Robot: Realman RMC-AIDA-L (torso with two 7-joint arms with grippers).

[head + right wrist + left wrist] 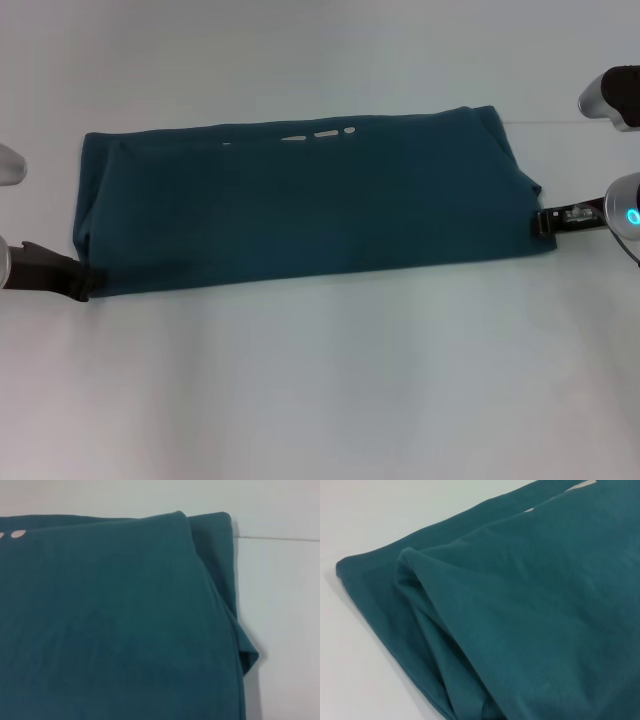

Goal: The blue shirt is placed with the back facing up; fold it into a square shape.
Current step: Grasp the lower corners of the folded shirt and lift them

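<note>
One blue shirt, folded into a long dark teal band, lies across the table toward its far edge. Left gripper and right gripper touch its ends; whether their fingers grip, I cannot tell.

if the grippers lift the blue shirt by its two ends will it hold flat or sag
The blue shirt will probably sag in the middle: it lies in soft rounded folds, not crisp creases. Its stacked layers, visible at the edge by the left gripper, may slide apart when lifted. The loose flap near the right gripper suggests the ends will droop too.
</note>
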